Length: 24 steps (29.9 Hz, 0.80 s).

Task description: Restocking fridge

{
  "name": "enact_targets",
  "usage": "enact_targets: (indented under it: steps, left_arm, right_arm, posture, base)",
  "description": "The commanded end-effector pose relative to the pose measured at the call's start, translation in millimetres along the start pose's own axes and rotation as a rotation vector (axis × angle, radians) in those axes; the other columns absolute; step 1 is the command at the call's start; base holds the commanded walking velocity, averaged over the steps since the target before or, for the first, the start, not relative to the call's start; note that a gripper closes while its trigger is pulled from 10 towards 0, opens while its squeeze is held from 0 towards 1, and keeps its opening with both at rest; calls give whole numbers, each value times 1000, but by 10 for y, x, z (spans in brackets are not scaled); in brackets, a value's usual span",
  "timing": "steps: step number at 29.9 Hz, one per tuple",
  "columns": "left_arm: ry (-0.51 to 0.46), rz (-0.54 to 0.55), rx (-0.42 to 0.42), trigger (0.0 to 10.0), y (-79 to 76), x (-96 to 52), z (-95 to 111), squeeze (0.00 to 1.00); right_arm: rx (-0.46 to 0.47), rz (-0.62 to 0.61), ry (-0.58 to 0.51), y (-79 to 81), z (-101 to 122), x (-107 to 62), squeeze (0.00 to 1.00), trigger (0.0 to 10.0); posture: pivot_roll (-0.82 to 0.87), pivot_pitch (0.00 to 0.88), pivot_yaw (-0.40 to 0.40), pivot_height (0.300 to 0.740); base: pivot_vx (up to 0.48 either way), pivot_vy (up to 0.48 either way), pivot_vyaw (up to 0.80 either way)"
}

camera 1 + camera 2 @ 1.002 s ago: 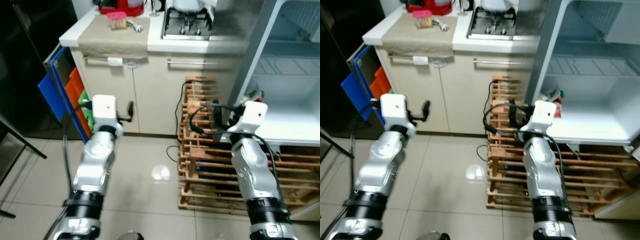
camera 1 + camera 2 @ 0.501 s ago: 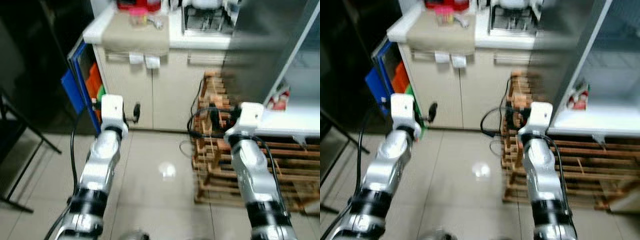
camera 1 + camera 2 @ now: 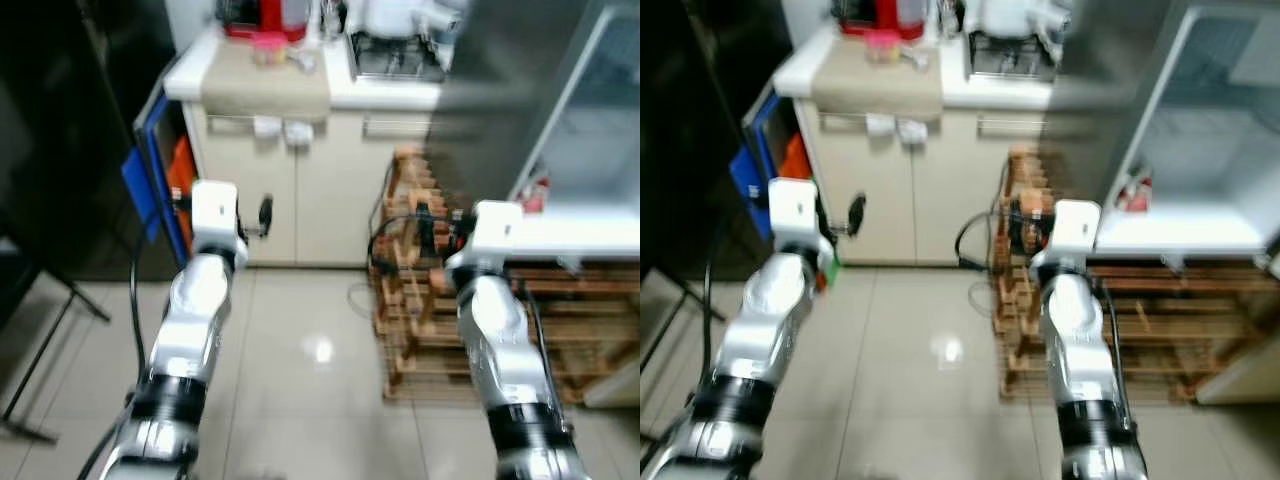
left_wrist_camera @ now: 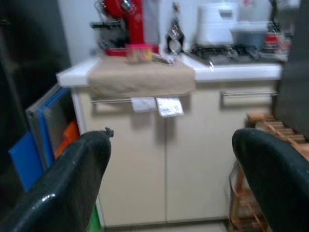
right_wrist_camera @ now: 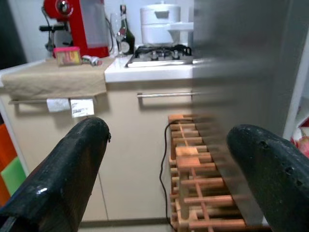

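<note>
The open fridge (image 3: 1200, 150) stands at the right with a white interior; a small red and white pack (image 3: 1127, 192) sits at the left end of its lower shelf. A grey fridge panel (image 3: 500, 90) rises beside it. Both silver arms are raised in front of me. My left gripper (image 4: 171, 140) is open and empty, pointing at the cream cabinet doors (image 4: 159, 159). My right gripper (image 5: 169, 133) is also open and empty, facing the wooden rack (image 5: 193, 179) beside the fridge.
The white counter (image 3: 385, 95) carries a beige cloth (image 4: 140, 75), a red machine (image 4: 123, 24), a pink box (image 4: 140, 50), a stove (image 5: 159, 53) and a white pot (image 5: 159, 19). Blue and orange boards (image 3: 145, 175) lean left of the cabinet. The floor is pale tile (image 3: 310, 350).
The whole picture has shifted, so the camera has moved; it is still blurred. Both arms keep the same raised pose with open, empty grippers.
</note>
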<state>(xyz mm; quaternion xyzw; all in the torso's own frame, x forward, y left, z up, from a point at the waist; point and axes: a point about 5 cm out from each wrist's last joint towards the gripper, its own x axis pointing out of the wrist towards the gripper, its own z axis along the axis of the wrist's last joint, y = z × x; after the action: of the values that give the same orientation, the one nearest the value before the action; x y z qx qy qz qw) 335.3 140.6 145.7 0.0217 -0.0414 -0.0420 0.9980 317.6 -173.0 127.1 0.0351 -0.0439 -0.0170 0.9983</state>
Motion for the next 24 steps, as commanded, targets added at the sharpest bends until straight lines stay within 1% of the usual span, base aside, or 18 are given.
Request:
enact_targets:
  steps: [1, 3, 7, 11, 19, 24]
  left_arm:
    - [12, 4, -16, 10000, -9, 2, -11, 0]
    - [19, 7, -30, 10000, -6, 2, -22, 0]
    - [0, 8, -26, 10000, 0, 12, 12, 0]
    - [-45, 22, -13, 10000, -9, 41, 108, 0]
    - [-42, 22, -12, 10000, 0, 47, 104, 0]
    - [-41, 52, -35, 10000, 27, 37, 98, 0]
  right_arm:
    - [9, 3, 0, 17, -6, -2, 184, 10000]
    - [5, -3, -10, 13, 12, 3, 184, 10000]
    - [-1, -2, -38, 21, 55, 14, 188, 10000]
    - [1, 6, -48, 41, 67, 30, 192, 10000]
    - [8, 34, -54, 92, 82, 47, 192, 10000]
    - [16, 62, -62, 140, 103, 47, 188, 10000]
  posture:
    - [-99, 0, 30, 740]
    - [-100, 0, 32, 740]
    - [-104, 0, 39, 740]
    - [-102, 0, 33, 740]
    - [-96, 0, 29, 740]
    - [-97, 0, 31, 740]
  base:
    - [461, 0, 0]
    - [461, 0, 0]
    - [461, 0, 0]
    - [461, 0, 0]
    - [460, 0, 0]
    - [460, 0, 0]
